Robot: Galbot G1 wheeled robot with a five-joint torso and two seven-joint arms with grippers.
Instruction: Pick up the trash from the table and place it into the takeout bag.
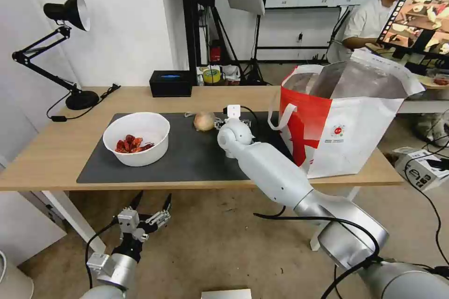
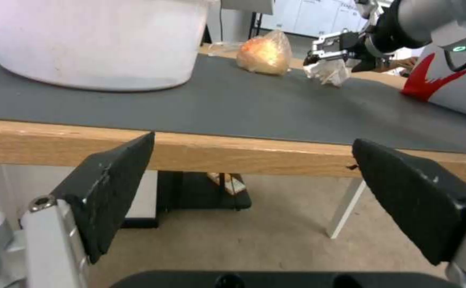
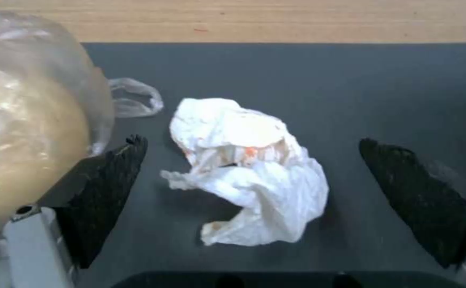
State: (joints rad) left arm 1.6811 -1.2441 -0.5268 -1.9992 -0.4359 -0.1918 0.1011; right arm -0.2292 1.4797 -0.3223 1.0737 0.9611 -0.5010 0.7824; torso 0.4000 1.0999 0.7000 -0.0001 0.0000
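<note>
right gripper [image 3: 249, 176] apart over tissue [image 3: 246, 172] on mat [image 3: 323, 88] (head view hides tissue) | ball [image 3: 25, 136] beside | left gripper [image 1: 152, 208] apart below table [image 1: 56, 149]

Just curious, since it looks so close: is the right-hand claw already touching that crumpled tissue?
Apart. In the right wrist view the right gripper has its jaws open on either side of the crumpled tissue, with dark mat showing between each jaw and the tissue.

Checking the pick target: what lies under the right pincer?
The crumpled white tissue lies on the dark grey mat between the open right pincer's fingers, untouched. The plastic-wrapped ball sits beside one finger. The mat beneath the tissue is covered.
</note>
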